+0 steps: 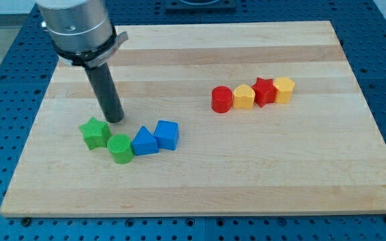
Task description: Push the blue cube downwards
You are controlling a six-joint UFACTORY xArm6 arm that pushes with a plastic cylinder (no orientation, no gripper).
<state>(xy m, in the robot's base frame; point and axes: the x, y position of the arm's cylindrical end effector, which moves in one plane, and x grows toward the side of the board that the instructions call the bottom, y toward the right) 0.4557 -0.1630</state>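
The blue cube (pixel 167 134) lies on the wooden board (pixel 246 174) left of centre, at the right end of a short row. A blue triangular block (pixel 144 142) touches its left side. A green cylinder (pixel 120 148) and a green star-shaped block (pixel 95 133) continue the row to the left. My tip (pixel 114 120) rests on the board just above and to the right of the green star, well to the left of the blue cube and slightly above it.
A second row sits right of centre: a red cylinder (pixel 222 100), a yellow block (pixel 244 98), a red star (pixel 264 92) and a yellow block (pixel 283 89). A blue perforated table surrounds the board.
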